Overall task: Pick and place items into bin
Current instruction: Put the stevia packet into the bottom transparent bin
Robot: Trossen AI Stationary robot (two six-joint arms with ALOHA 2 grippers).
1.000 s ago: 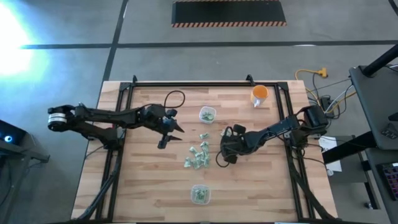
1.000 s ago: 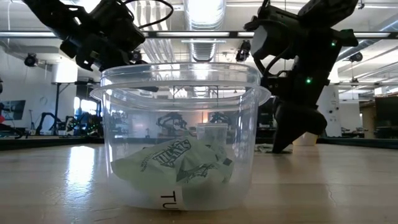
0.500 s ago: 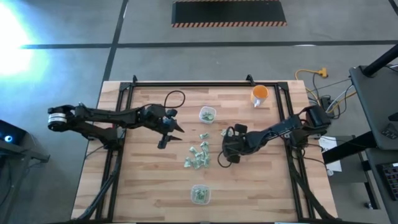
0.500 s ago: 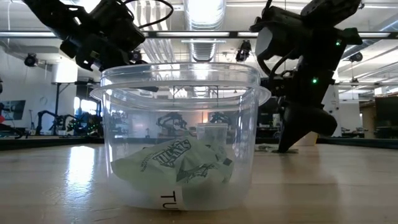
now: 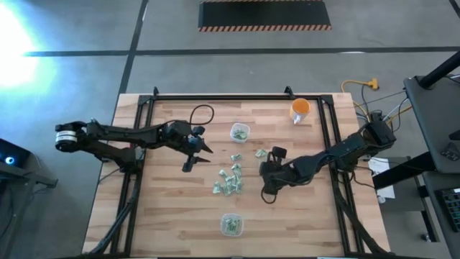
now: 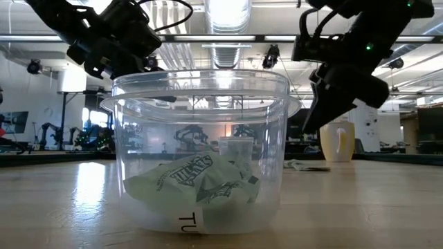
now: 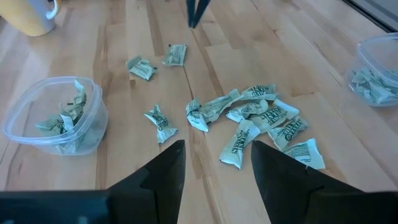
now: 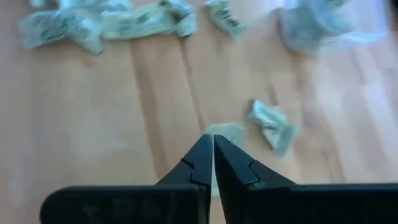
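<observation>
Right wrist view shows the right tool (image 8: 212, 155) pinched shut, empty, above loose wrapped candies (image 8: 271, 126); left tool (image 7: 214, 165) (hovering) gapes open.

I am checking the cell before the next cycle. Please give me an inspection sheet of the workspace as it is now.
Surface: wooden table, bare at the edges.
Job's things: loose wrapped pieces mid-table; two clear bins, far bin and near bin, each holding some.
Clutter: orange cup at the far right.
Grippers: left gripper open left of the pile; right gripper shut, nothing seen held.
Cables: yellow cable beside the table.
Surroundings: striped floor mat; no person seen.
</observation>
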